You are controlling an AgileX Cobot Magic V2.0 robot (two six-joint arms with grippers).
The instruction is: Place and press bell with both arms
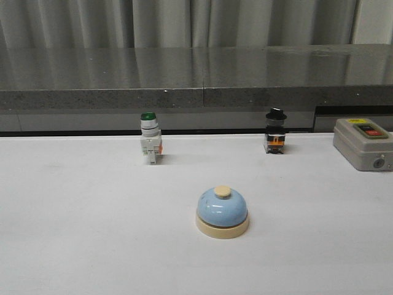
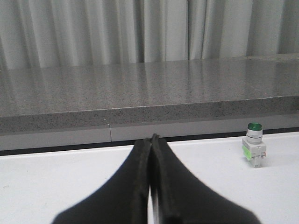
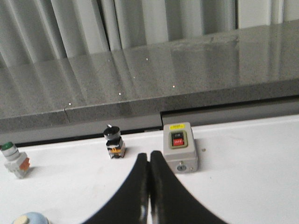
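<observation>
The light-blue dome bell with a cream base and cream top button stands upright on the white table, near the middle of the front view. Its top also shows at the lower edge of the right wrist view. No arm shows in the front view. My left gripper is shut and empty, high over the table, with the bell out of its view. My right gripper is shut and empty, with the bell off to one side of it.
A green-capped white pushbutton switch and a black-knobbed switch stand at the table's back. A grey box with red and green buttons sits at back right. A grey stone ledge runs behind the table.
</observation>
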